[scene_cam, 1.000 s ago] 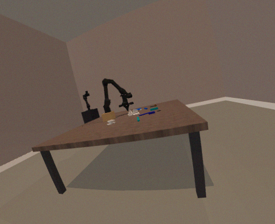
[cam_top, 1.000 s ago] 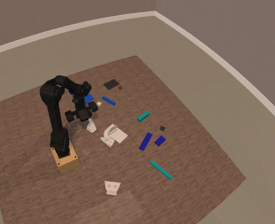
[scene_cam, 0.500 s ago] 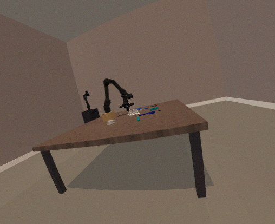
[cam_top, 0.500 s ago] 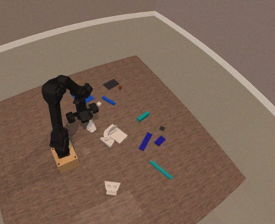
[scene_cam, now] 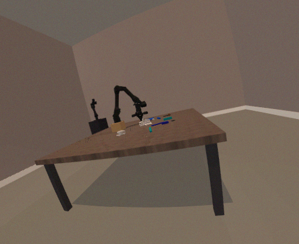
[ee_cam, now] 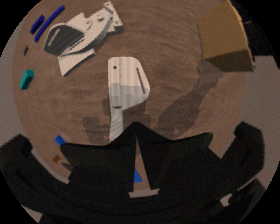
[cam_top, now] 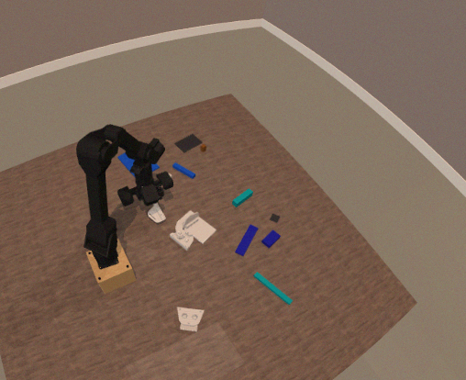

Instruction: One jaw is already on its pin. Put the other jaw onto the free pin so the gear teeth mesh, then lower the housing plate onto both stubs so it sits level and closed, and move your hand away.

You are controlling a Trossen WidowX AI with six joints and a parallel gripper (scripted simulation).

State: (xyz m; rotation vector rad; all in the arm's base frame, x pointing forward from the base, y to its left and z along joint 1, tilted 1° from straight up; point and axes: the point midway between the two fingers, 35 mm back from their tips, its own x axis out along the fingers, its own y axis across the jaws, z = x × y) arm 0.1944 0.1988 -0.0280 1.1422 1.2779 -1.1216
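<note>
My gripper (ee_cam: 135,124) (scene_cam: 140,118) is shut and empty, above the table just behind the free white jaw (cam_top: 156,214) (ee_cam: 129,75). The jaw lies loose on the table; its narrow end runs under the left finger in the wrist view. The white base assembly (cam_top: 204,229) (scene_cam: 145,124) (ee_cam: 86,30) stands beside it, with the other jaw on it; how that jaw sits on its pin is too small to tell. The white housing plate (cam_top: 190,312) (scene_cam: 120,133), with two round holes, lies apart near the front. In the top view the fingertips are hidden by the gripper body.
The arm's wooden base block (cam_top: 119,276) (scene_cam: 118,127) (ee_cam: 223,35) is on the left. A blue sheet lies behind the gripper, with a blue bar (cam_top: 183,170) near it. Teal bars (cam_top: 242,197) (cam_top: 273,288) and dark blue blocks (cam_top: 247,240) (cam_top: 271,239) lie right of the base assembly.
</note>
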